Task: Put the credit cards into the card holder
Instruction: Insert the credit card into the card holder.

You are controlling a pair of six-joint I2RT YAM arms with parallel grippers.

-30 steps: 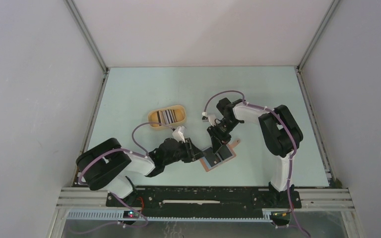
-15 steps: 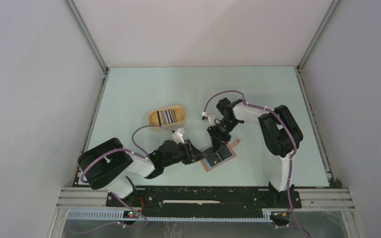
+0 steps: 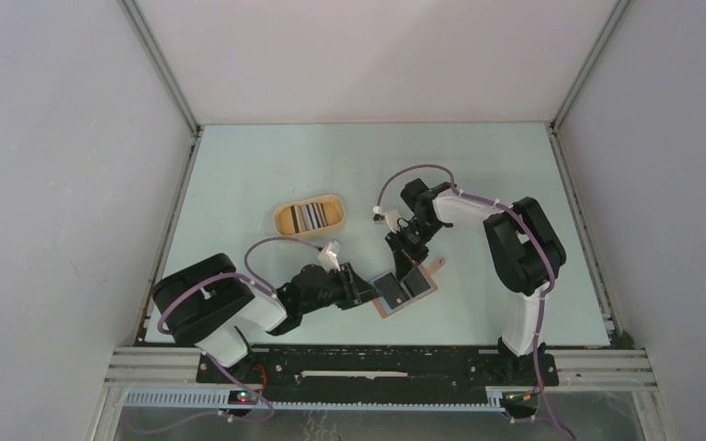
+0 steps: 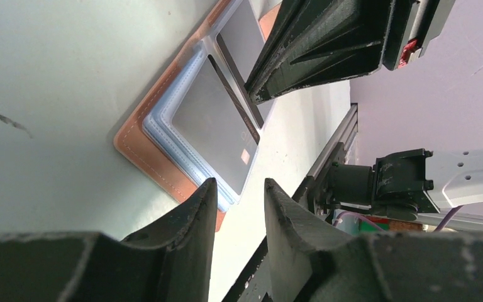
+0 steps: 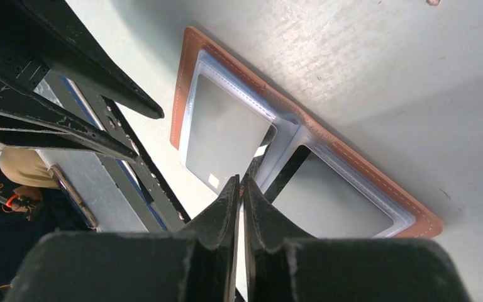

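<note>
The reddish-brown card holder (image 3: 388,311) lies open on the table, blue-grey inside. A grey card (image 4: 214,126) sits in one pocket and a second grey card (image 5: 333,201) in the other. More credit cards (image 3: 311,216) stand in the yellow tray. My right gripper (image 5: 240,184) is shut, its tip down at the holder's centre fold between the two cards; it also shows in the top view (image 3: 406,268). My left gripper (image 4: 239,189) is open and empty, low over the table just beside the holder's brown edge (image 4: 139,151).
The yellow oval tray (image 3: 285,220) stands behind and left of the holder. The right gripper's fingers (image 4: 327,44) hang close above the holder in the left wrist view. The table's near rail (image 3: 377,354) lies just in front.
My left arm has slid a little toward the near edge, beside the holder. The right gripper has stayed at the fold.
</note>
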